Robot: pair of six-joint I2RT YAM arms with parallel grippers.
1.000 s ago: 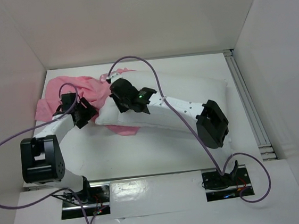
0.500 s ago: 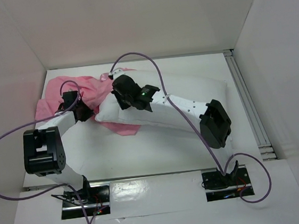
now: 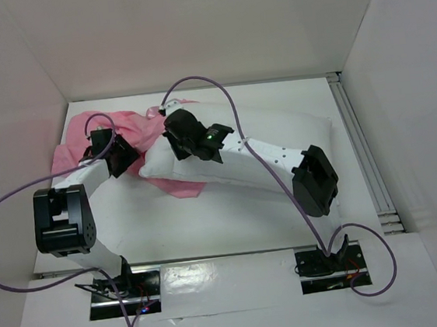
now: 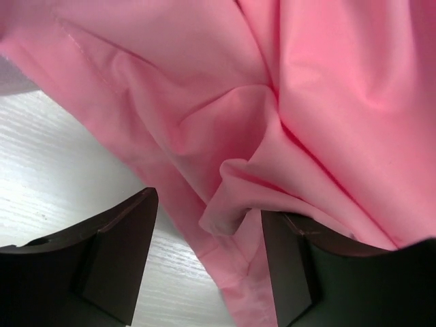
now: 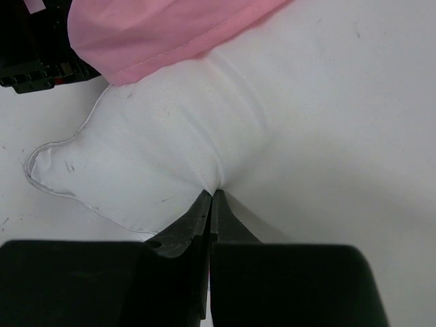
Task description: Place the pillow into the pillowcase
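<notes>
The white pillow (image 3: 278, 138) lies across the table's middle, its left corner (image 5: 65, 163) resting on pink cloth. My right gripper (image 3: 174, 130) is shut on a pinch of pillow fabric (image 5: 212, 194) near that corner. The pink satin pillowcase (image 3: 75, 139) is bunched at the back left, with one part (image 3: 178, 187) under the pillow. My left gripper (image 3: 126, 157) sits at the pillowcase's edge next to the pillow corner. In the left wrist view it is open (image 4: 208, 266), and a loose fold of pillowcase (image 4: 231, 211) hangs between the fingers (image 4: 116, 259), close to the right one.
White walls close in the table at the back and on both sides. A metal rail (image 3: 362, 156) runs along the right edge. Purple cables (image 3: 229, 115) loop over both arms. Bare table (image 3: 209, 219) lies between the pillow and the arm bases.
My left gripper has shifted a little toward the back along the pillowcase edge and its elbow has moved up. The right wrist has nudged slightly right, still pinching the pillow.
</notes>
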